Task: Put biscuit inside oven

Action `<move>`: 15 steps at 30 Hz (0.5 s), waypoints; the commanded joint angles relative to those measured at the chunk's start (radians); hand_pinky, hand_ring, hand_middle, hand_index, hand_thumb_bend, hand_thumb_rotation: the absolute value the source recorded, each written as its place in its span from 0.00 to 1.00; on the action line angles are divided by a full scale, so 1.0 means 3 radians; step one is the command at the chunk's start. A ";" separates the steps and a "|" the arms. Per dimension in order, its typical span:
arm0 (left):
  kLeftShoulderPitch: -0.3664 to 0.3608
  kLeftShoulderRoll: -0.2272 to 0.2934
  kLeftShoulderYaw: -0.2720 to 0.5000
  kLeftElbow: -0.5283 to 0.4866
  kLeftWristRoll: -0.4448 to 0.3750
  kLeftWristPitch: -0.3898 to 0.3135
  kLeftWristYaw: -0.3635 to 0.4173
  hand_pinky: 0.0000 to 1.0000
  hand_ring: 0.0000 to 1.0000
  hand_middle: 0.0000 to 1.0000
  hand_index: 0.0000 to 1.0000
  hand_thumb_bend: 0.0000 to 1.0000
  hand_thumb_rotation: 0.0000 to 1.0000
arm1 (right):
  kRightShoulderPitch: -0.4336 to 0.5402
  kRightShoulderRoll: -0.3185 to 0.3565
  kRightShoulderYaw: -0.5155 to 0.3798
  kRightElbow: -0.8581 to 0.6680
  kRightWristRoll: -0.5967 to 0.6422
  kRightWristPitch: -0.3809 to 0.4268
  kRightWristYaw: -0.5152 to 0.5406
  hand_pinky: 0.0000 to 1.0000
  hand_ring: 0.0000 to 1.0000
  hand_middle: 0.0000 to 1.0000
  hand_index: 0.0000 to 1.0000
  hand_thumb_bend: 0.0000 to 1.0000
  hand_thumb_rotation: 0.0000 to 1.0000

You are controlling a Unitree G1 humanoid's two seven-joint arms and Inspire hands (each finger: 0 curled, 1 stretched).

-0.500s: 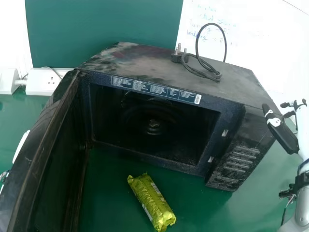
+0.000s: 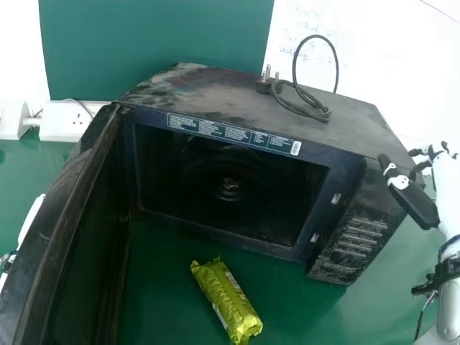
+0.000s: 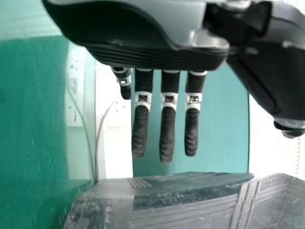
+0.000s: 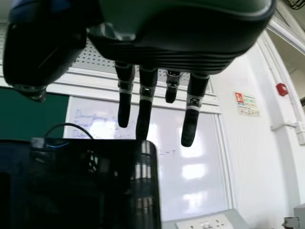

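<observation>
A green-wrapped biscuit pack (image 2: 227,302) lies on the table in front of the oven (image 2: 345,237), whose door (image 2: 65,237) stands wide at the left, leaving the dark cavity exposed. At the oven's right side is my right hand (image 2: 415,198), beside the control panel and away from the pack; in the right wrist view the right hand (image 4: 146,102) has straight fingers and holds nothing. My left hand (image 2: 6,264) is partly hidden behind the door at the left edge; in the left wrist view the left hand (image 3: 167,124) has straight, empty fingers.
A black power cord with its plug (image 2: 309,100) lies on top of the oven. A white socket box (image 2: 66,121) stands at the back left. Behind are a green board (image 2: 158,43) and a whiteboard (image 2: 388,65). The green table (image 2: 381,302) extends right of the pack.
My right hand has shifted slightly left toward the oven's side. The pack and the oven door keep their places.
</observation>
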 commanded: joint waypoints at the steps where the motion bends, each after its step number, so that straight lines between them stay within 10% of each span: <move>1: -0.0050 0.0029 0.0035 0.0077 0.0012 -0.0057 -0.0005 0.32 0.37 0.43 0.50 0.51 0.06 | -0.0010 0.0029 0.0012 -0.0062 0.0256 -0.0032 0.0161 0.50 0.58 0.65 0.77 0.88 0.55; 15: -0.0049 -0.0005 -0.0013 0.0008 0.0042 0.0005 0.0036 0.32 0.37 0.43 0.49 0.51 0.06 | 0.0222 -0.0525 -0.0171 -0.0178 0.1575 -0.0405 0.0431 0.50 0.57 0.61 0.70 1.00 0.49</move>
